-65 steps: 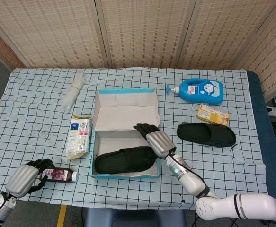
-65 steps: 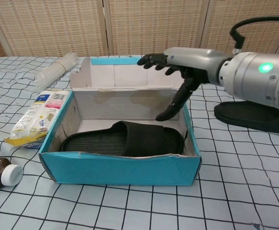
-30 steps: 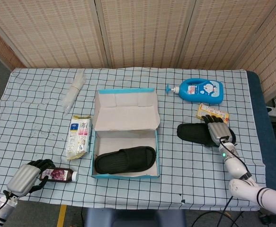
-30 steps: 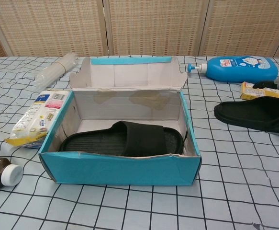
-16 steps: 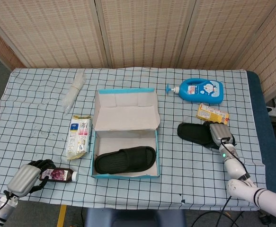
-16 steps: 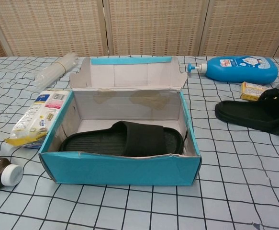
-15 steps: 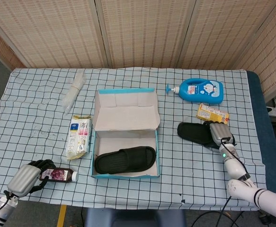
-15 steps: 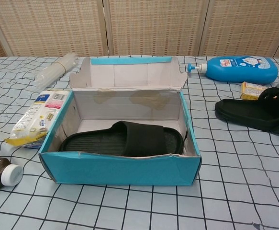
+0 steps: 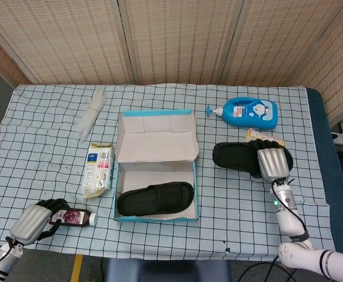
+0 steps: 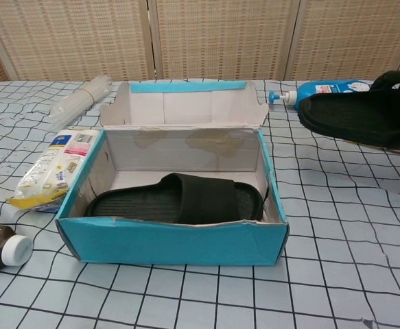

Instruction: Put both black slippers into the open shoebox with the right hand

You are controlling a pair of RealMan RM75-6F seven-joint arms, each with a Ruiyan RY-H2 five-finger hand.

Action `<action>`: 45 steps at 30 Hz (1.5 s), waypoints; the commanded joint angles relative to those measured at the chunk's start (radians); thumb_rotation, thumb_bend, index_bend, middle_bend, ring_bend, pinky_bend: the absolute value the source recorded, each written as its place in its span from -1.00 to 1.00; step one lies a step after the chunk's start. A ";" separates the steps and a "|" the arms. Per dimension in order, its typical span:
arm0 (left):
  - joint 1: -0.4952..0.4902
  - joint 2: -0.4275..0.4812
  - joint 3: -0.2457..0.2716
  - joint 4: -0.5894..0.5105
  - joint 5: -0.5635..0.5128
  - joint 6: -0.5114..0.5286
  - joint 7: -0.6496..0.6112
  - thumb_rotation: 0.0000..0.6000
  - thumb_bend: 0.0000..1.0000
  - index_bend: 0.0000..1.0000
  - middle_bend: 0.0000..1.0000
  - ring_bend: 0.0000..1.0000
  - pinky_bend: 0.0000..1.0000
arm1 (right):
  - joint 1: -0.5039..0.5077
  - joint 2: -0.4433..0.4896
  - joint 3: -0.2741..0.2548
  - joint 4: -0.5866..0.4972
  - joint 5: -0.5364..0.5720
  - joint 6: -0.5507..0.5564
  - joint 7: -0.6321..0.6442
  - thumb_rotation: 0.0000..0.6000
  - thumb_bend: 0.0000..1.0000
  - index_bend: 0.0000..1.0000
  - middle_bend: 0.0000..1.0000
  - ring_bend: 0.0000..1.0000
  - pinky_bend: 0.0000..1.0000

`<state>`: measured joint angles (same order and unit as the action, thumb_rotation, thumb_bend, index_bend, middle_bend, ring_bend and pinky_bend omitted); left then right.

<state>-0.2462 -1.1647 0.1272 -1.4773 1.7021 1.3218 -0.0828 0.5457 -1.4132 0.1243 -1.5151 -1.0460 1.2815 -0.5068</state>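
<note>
Right hand (image 9: 273, 163) grips second black rubber slipper (image 9: 237, 157), now lifted off the tabletop near its right edge | first black slipper (image 9: 156, 198) lies in teal cardboard shoebox (image 9: 156, 218), so half done | left hand (image 9: 35, 220) is by small brown bottle (image 9: 72, 217) | no label readable

Second slipper (image 9: 237, 157) — now lifted by right hand (image 9: 273, 162)
</note>
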 commanded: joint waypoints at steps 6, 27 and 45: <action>0.000 0.002 0.001 0.002 0.003 0.003 -0.010 1.00 0.03 -0.37 -0.50 -0.44 -0.16 | -0.050 -0.065 -0.026 -0.154 -0.259 0.260 -0.211 1.00 -1.00 0.03 0.05 -0.08 0.28; 0.000 0.010 0.000 0.002 -0.003 0.005 -0.026 1.00 0.03 -0.37 -0.50 -0.44 -0.16 | 0.147 -0.401 0.107 -0.063 -0.342 0.055 -0.229 1.00 -1.00 0.02 0.05 -0.08 0.37; 0.000 0.014 -0.002 0.000 -0.005 0.007 -0.032 1.00 0.03 -0.37 -0.50 -0.43 -0.16 | 0.168 -0.556 0.067 0.137 -0.309 -0.025 -0.198 1.00 -1.00 0.02 0.05 -0.07 0.37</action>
<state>-0.2458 -1.1508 0.1255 -1.4770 1.6974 1.3286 -0.1145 0.7157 -1.9685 0.1927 -1.3797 -1.3563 1.2587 -0.7032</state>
